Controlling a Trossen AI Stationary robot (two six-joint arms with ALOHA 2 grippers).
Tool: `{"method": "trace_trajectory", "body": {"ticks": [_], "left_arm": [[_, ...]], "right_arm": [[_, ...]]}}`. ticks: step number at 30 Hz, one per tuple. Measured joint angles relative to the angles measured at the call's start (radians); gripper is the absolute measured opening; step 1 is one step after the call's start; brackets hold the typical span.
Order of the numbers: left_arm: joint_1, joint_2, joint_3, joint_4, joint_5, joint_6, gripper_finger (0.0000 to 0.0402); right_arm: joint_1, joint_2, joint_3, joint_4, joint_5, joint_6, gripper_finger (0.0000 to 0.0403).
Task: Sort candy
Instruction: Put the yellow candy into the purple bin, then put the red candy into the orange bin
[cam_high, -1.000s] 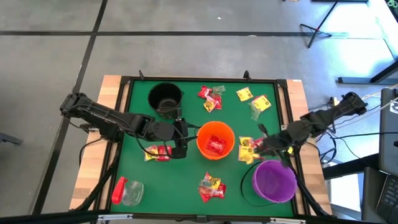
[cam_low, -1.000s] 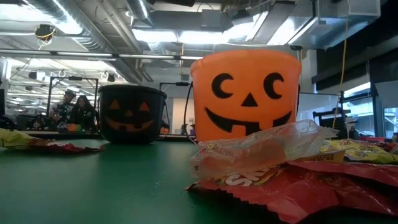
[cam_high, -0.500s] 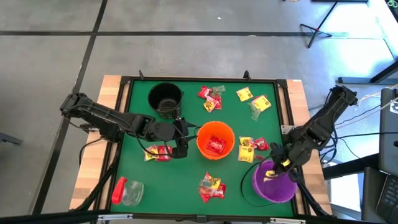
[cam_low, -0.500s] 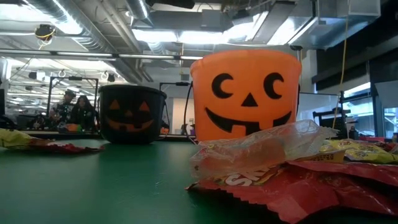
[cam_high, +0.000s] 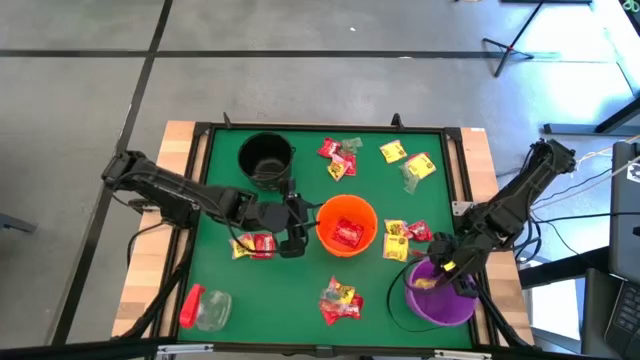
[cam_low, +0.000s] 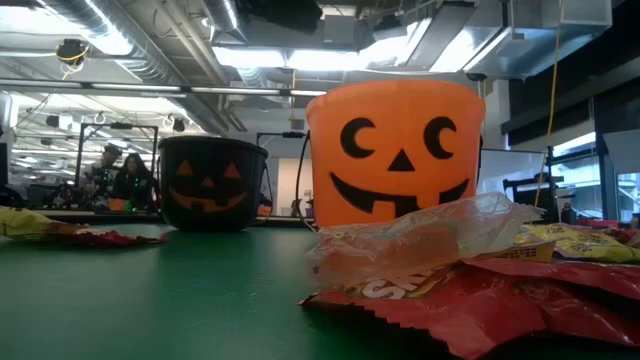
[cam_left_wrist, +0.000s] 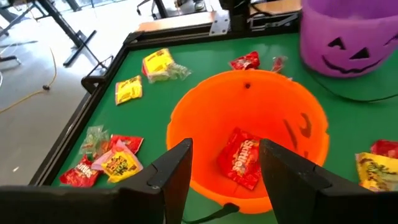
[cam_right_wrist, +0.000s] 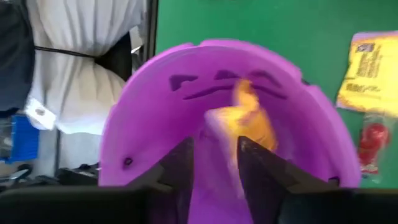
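Candy packets lie in loose groups on the green table: red and yellow ones at the far side (cam_high: 340, 158), some right of the orange bucket (cam_high: 405, 238), some near the front (cam_high: 340, 298), some at the left (cam_high: 255, 245). My right gripper (cam_high: 443, 270) hangs open over the purple bucket (cam_high: 450, 305). A blurred yellow packet (cam_right_wrist: 249, 118) shows inside that bucket, beyond the fingers (cam_right_wrist: 180, 168). My left gripper (cam_high: 298, 232) stands open at the left rim of the orange bucket (cam_left_wrist: 186, 106), where a red packet (cam_left_wrist: 241, 158) lies on the bottom.
A black bucket (cam_high: 266, 157) stands at the far left of the table. A clear jar with a red cap (cam_high: 205, 308) lies at the near left corner. A raised dark rim (cam_high: 200, 180) runs around the table. In the low view, people (cam_low: 120, 175) show far behind.
My right gripper has swung from the candy group right of the orange bucket toward the table's near edge, over the purple bucket, tipping down and turning about. A yellow packet now shows inside the purple bucket.
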Motion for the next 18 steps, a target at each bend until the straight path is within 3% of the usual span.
{"method": "trace_trajectory", "body": {"ticks": [6, 9, 14, 18], "left_arm": [[-0.016, -0.008, 0.0, 0.0, -0.031, 0.03, 0.0176], [-0.003, -0.008, 0.0, -0.002, -0.03, 0.034, 0.0176], [0.014, -0.014, 0.0, -0.005, -0.039, 0.056, 0.0176], [0.013, -0.033, 0.0, -0.036, -0.077, 0.078, 0.0176]], "right_arm": [[0.0, 0.0, 0.13, -0.077, 0.082, -0.05, 0.0141], [0.0, 0.0, 0.221, -0.141, 0.224, -0.147, 0.0135], [-0.017, 0.0, 0.316, -0.267, 0.569, -0.236, 0.0132], [-0.136, 0.0, 0.324, -0.347, 0.682, -0.226, 0.0132]]}}
